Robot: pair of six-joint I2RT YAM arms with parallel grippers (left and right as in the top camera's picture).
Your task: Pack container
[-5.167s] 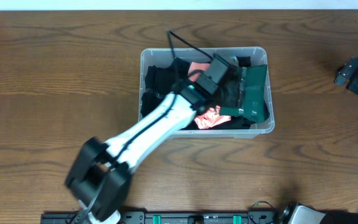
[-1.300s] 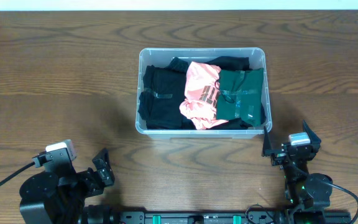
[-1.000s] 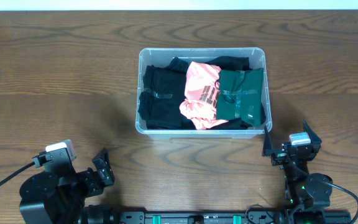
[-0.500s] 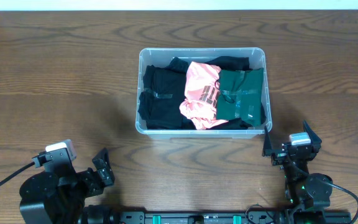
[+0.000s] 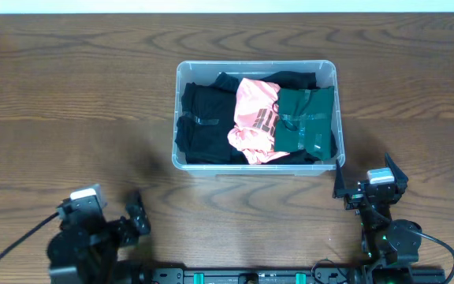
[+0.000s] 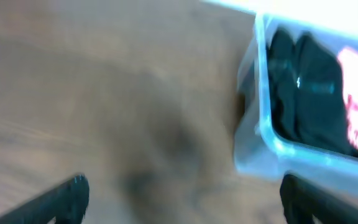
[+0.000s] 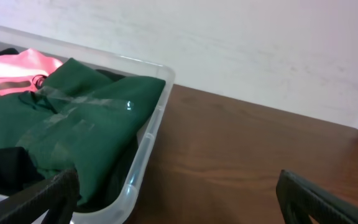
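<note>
The clear container (image 5: 177, 118) stands at the table's middle. It holds folded black clothes (image 5: 203, 122), a pink garment (image 5: 254, 118) and a green garment (image 5: 306, 118). My left gripper (image 5: 136, 221) is open and empty at the front left, well away from the container. My right gripper (image 5: 369, 185) is open and empty at the front right, just in front of the container's near right corner. The left wrist view is blurred and shows the container's corner (image 6: 263, 134) with black cloth. The right wrist view shows the rim (image 7: 148, 149) and green garment (image 7: 73, 130).
Brown wooden table (image 5: 69, 102) surrounds the container. A white wall (image 7: 229, 43) runs along the table's far edge. The arm bases and a black rail sit at the front edge (image 5: 251, 276).
The left arm has shifted a little to the right at the front left edge, and its wrist view is motion-blurred. The right arm and the container's contents have not moved.
</note>
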